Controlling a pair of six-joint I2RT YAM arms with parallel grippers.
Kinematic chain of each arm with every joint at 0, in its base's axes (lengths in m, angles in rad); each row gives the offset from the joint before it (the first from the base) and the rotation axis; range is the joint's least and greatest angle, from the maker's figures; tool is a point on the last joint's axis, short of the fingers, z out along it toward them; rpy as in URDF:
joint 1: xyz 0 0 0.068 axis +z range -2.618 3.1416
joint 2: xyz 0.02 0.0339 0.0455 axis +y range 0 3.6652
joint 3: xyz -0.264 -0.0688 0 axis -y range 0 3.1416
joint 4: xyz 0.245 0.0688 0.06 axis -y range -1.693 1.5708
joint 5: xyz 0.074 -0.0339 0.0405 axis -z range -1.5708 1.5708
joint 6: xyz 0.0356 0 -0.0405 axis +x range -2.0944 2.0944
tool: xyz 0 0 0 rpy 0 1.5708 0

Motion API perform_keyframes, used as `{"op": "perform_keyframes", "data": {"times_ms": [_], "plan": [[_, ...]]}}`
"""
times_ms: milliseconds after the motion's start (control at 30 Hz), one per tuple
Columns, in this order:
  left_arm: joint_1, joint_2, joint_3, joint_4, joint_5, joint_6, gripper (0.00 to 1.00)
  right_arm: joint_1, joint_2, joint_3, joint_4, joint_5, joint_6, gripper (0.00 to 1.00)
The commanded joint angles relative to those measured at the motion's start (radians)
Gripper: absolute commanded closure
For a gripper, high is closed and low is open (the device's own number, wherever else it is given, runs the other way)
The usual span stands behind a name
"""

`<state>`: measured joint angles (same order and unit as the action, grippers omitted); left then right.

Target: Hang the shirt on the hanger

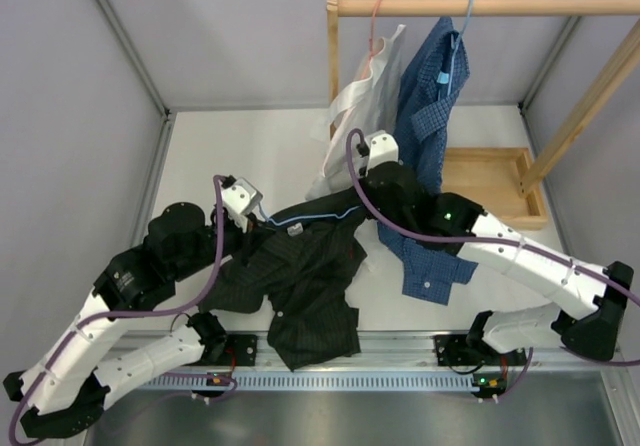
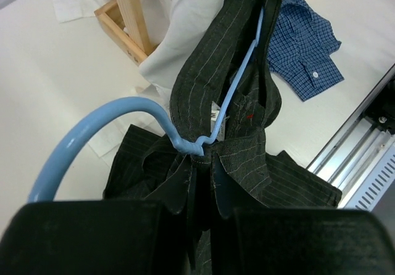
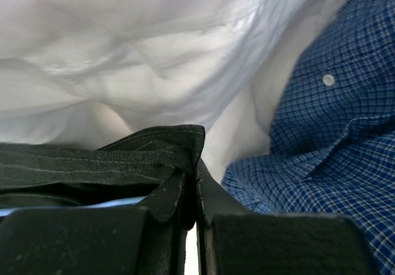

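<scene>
The dark shirt point(image 1: 300, 296) hangs stretched between my two grippers, its body draped down onto the table's front. The light-blue hanger point(image 1: 322, 213) runs inside its shoulder line. In the left wrist view the hanger's hook point(image 2: 92, 133) curves out of the collar and its wire point(image 2: 244, 65) runs up inside the shirt point(image 2: 247, 164). My left gripper point(image 2: 207, 185) is shut on the shirt's collar just below the hanger's twisted neck. My right gripper point(image 3: 192, 185) is shut on the shirt's point(image 3: 123, 158) far shoulder edge, with a strip of hanger point(image 3: 92, 203) showing beside it.
A wooden rack point(image 1: 480, 6) at the back holds a white shirt point(image 1: 365, 96) on a pink hanger and a blue checked shirt point(image 1: 430, 96) whose lower part lies on the table. The rack's base frame point(image 1: 490, 181) sits right. A metal rail point(image 1: 400, 351) lines the front.
</scene>
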<state>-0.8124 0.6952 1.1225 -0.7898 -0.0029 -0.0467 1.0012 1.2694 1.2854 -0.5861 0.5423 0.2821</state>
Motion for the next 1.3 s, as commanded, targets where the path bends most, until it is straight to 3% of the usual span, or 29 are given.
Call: {"op": "perform_keyframes", "data": {"times_ms": [0,100,233,300,500,667,733,833,933,967,1167,1200,1267], "plan": [[-0.001,0.009,0.01,0.001,0.015,-0.071,1.0,0.008,-0.097,-0.021,0.141,-0.109,0.029,1.0],[-0.001,0.007,0.002,0.099,-0.089,-0.192,1.0,0.008,-0.16,-0.083,0.224,-0.247,0.081,1.0],[-0.001,-0.002,-0.027,0.217,-0.094,-0.317,1.0,0.007,-0.267,-0.182,0.354,-0.421,0.178,1.0],[-0.001,-0.02,-0.062,0.303,-0.057,-0.355,1.0,0.013,-0.303,-0.26,0.42,-0.513,0.25,1.0],[-0.001,-0.147,-0.225,0.577,0.093,-0.4,1.0,0.116,-0.329,-0.4,0.583,-0.58,0.327,1.0],[-0.001,-0.239,-0.345,0.733,0.251,-0.389,1.0,0.134,-0.314,-0.564,0.909,-0.657,0.465,1.0],[-0.001,-0.252,-0.374,0.77,0.3,-0.374,1.0,0.183,-0.279,-0.555,0.94,-0.662,0.47,1.0],[-0.001,-0.255,-0.362,0.761,0.345,-0.338,1.0,0.231,-0.26,-0.529,0.918,-0.66,0.439,0.99],[-0.001,-0.246,-0.278,0.64,0.366,-0.265,1.0,0.235,-0.333,-0.552,0.859,-0.642,0.422,0.64],[-0.001,-0.241,-0.248,0.6,0.351,-0.243,1.0,0.235,-0.362,-0.555,0.824,-0.634,0.411,0.47],[-0.002,-0.158,-0.015,0.342,0.206,-0.157,1.0,0.235,-0.594,-0.45,0.308,-0.636,0.201,0.32],[-0.001,-0.148,0.0,0.328,0.17,-0.138,1.0,0.235,-0.632,-0.396,0.172,-0.624,0.159,0.31],[-0.001,-0.111,0.038,0.293,0.167,-0.121,1.0,0.235,-0.662,-0.339,0.073,-0.561,0.122,0.31]]}}
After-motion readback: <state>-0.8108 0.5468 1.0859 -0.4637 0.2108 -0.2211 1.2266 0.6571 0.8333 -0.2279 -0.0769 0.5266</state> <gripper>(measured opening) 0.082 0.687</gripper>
